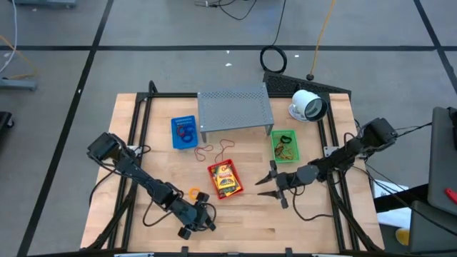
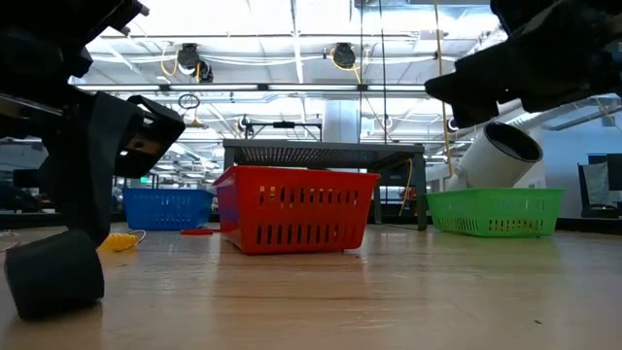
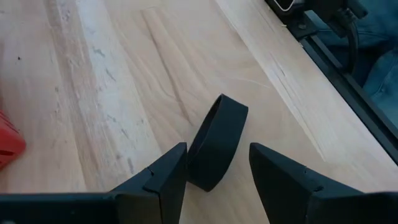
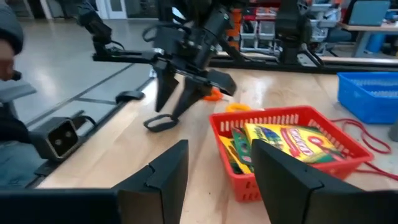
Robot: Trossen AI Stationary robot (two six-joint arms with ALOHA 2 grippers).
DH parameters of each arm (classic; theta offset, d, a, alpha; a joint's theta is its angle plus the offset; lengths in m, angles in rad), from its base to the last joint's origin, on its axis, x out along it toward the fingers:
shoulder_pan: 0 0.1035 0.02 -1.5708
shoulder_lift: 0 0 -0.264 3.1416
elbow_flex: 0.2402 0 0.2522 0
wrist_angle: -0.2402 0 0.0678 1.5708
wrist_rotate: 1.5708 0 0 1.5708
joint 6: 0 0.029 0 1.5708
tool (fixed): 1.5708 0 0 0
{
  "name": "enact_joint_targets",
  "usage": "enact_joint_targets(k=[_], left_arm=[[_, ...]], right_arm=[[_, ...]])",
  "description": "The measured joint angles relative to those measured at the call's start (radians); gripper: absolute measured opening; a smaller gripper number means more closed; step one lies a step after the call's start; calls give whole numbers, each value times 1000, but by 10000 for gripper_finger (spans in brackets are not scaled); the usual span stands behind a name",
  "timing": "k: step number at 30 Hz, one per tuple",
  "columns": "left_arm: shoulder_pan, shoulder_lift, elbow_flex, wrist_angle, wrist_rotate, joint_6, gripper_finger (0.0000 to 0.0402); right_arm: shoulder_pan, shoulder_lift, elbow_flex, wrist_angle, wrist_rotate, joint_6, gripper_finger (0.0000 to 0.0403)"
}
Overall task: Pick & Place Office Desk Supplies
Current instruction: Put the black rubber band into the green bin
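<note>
Left wrist view: black band stands on edge btwn open left end effector fingers, not gripped; right end effector open, farther off.

Grey tiled floor with dark seams surrounds the table.

Supplies around the red slotted plastic basket

I see yellow crayon packets inside it, an orange loop just beside it, a black band standing on edge farther off.
</note>
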Motion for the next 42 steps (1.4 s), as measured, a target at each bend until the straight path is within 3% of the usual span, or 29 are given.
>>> enact_joint_targets(k=[13, 20, 24, 31, 35, 42], left_arm=[[0, 0, 0, -17, -21, -1, 184], [0, 0, 0, -19, -84, -7, 180], [0, 0, 0, -30, -89, -14, 136], [0, 0, 0, -53, -53, -82, 18], [0, 0, -1, -24, -114, -103, 10], [39, 0, -1, 168, -256, 59, 6]], right_arm=[[-1, 0, 0, -12, 29, 26, 164], [-1, 0, 0, -12, 29, 29, 162], [-1, 0, 0, -12, 29, 29, 160], [-1, 0, 0, -12, 29, 29, 159], [-1, 0, 0, -11, 29, 29, 158], [-1, 0, 0, 10, 26, 29, 157]])
